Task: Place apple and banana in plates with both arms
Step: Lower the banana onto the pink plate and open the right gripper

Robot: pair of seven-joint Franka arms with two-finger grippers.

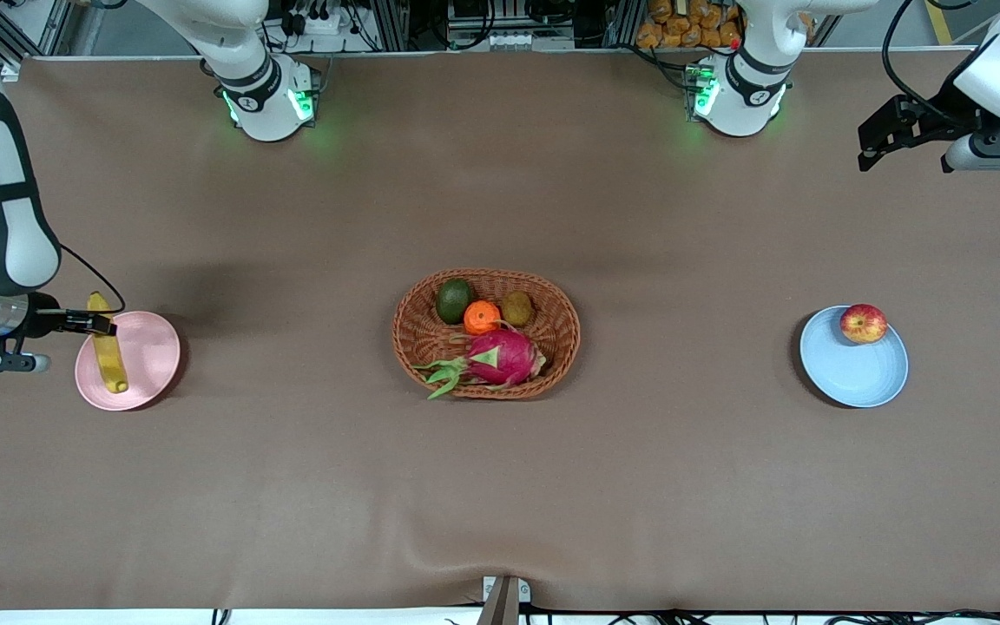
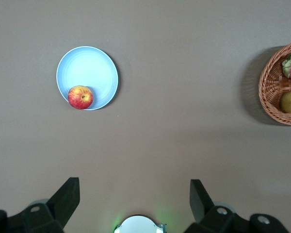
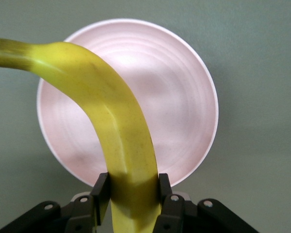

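The yellow banana (image 1: pixel 108 351) is clamped in my right gripper (image 1: pixel 105 324) and hangs above the pale pink plate (image 1: pixel 153 347) at the right arm's end of the table. In the right wrist view the fingers (image 3: pixel 101 189) press both sides of the banana (image 3: pixel 111 116) over the pink plate (image 3: pixel 179 107). The red apple (image 1: pixel 863 323) sits on the light blue plate (image 1: pixel 851 365), near its rim. My left gripper (image 1: pixel 871 143) is open and empty, high over bare table at the left arm's end. The left wrist view shows the apple (image 2: pixel 80 97) on the blue plate (image 2: pixel 89 68), well apart from the gripper (image 2: pixel 134 187).
A brown wicker basket (image 1: pixel 565 330) stands mid-table with a magenta dragon fruit (image 1: pixel 504 356), an orange (image 1: pixel 482 317), an avocado (image 1: pixel 454 300) and a brownish fruit (image 1: pixel 517 308). Its edge shows in the left wrist view (image 2: pixel 269 92).
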